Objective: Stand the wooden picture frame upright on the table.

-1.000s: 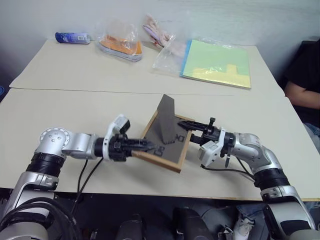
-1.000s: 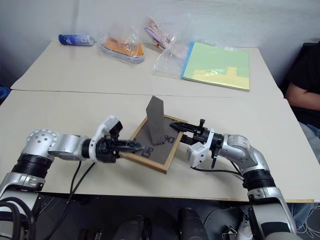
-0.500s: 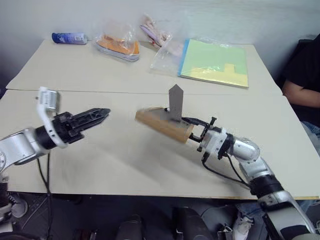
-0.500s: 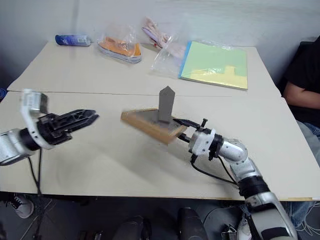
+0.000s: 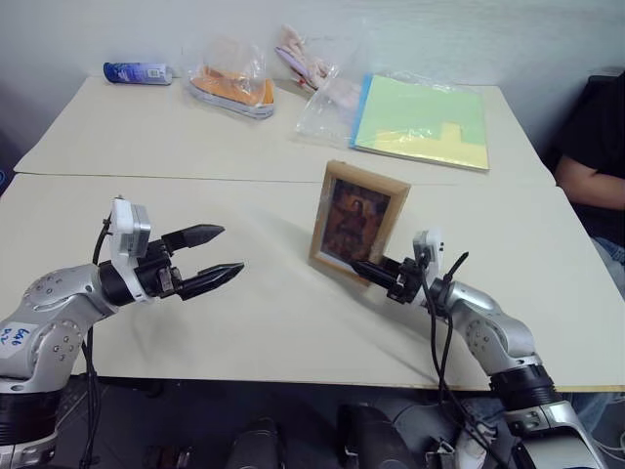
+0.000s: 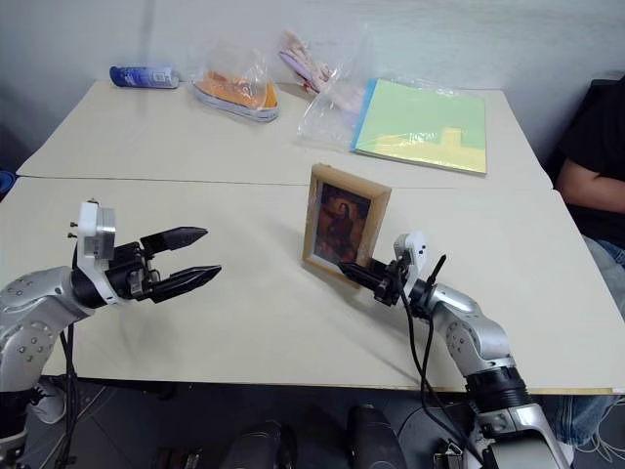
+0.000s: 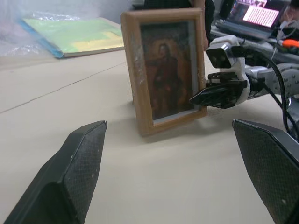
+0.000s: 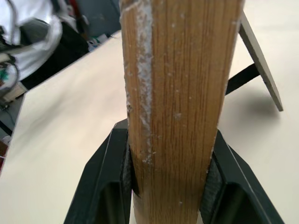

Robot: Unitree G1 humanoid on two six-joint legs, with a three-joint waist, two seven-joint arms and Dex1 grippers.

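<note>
Left eye view has the frame standing upright near the middle of the desk, just this side of the seam, its dark reddish picture facing the robot. It leans back a bit, and in the right wrist view you can see the easel stand angled out behind it with its foot on the desk.

The right hand is pinching the frame's lower right corner. Up close, both black fingers sit flat against the two faces of the wooden edge, so it's a proper grip and not just a touch.

The left hand is well off to the left, hovering over bare desk with its fingers spread wide and holding nothing. It points toward the frame but is nowhere near it. From its own camera the frame sits right between the two finger pads, far ahead.

At the far end of the desk there's a green-yellow pad partly in a clear bag, a bagged orange thing (maybe shoes, hard to say), another bag with something pinkish, and a blue bottle lying on its side. A person's arm shows at the right edge.
</note>
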